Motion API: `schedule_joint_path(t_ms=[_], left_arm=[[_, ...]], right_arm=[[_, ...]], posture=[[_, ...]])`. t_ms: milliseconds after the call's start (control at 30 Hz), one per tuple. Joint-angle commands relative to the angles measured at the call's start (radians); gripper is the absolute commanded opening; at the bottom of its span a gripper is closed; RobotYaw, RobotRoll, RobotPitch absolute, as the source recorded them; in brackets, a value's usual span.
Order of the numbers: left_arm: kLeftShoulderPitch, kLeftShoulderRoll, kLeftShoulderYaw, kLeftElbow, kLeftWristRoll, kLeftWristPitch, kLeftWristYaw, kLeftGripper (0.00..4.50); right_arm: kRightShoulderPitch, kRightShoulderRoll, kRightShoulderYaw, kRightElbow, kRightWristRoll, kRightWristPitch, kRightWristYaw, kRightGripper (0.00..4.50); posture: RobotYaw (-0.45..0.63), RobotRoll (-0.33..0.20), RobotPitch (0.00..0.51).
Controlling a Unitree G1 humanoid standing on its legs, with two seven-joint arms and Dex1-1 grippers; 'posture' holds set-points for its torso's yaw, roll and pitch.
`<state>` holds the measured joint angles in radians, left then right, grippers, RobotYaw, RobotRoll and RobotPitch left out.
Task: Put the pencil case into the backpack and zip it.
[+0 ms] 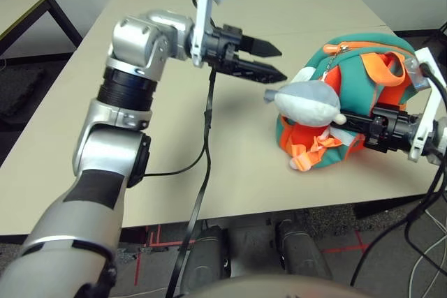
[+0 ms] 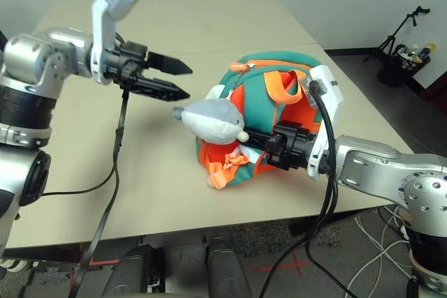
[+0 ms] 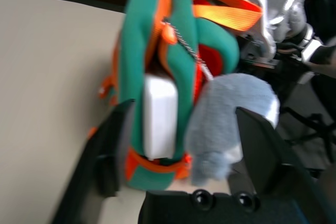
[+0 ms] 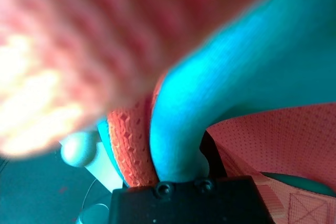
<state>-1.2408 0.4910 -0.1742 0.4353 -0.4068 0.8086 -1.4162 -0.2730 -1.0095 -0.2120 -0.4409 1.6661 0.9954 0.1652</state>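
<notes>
The pencil case [image 3: 160,114] sits partly inside the teal backpack [image 2: 276,68], its white end showing in the unzipped opening as the bag rests on the bench [image 1: 140,179]. The left gripper [image 1: 269,61] hovers spread and empty just beside the plush dolphin charm [image 1: 311,102], while the right gripper is buried in the bag's soft fabric, apparently pinching it, its fingers hidden. The case looks stiff and smooth; the limp bag likely needs bracing near the zipper trim.
</notes>
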Motion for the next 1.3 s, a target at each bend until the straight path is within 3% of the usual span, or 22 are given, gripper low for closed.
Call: schedule_joint_path(t_ms=[33, 233, 533, 933, 1300], left_arm=[[0.01, -0.016, -0.037, 0.019, 0.043, -0.062, 0.007, 2.06], [0.041, -0.079, -0.065, 0.008, 0.061, -0.094, 0.027, 0.01], [0.079, -0.113, -0.102, -0.058, 0.057, -0.055, 0.03, 0.0], [0.105, -0.146, -0.113, 0.002, 0.1, -0.138, 0.08, 0.0], [0.118, -0.331, -0.117, 0.101, 0.135, -0.231, 0.209, 0.0]], right_arm=[[-0.014, 0.011, 0.02, -0.009, -0.008, 0.013, 0.012, 0.16], [-0.009, 0.023, 0.016, -0.014, -0.015, 0.017, 0.007, 0.16], [0.006, 0.034, 0.009, -0.028, -0.008, 0.011, -0.009, 0.16], [0.009, 0.045, 0.011, -0.035, -0.001, 0.01, -0.019, 0.16], [-0.003, 0.059, 0.025, -0.031, -0.005, 0.016, -0.013, 0.16]], posture=[[-0.1, 0.0, 0.07], [-0.11, 0.0, 0.07], [-0.12, 0.0, 0.078], [-0.11, 0.0, 0.09], [-0.1, 0.0, 0.093]])
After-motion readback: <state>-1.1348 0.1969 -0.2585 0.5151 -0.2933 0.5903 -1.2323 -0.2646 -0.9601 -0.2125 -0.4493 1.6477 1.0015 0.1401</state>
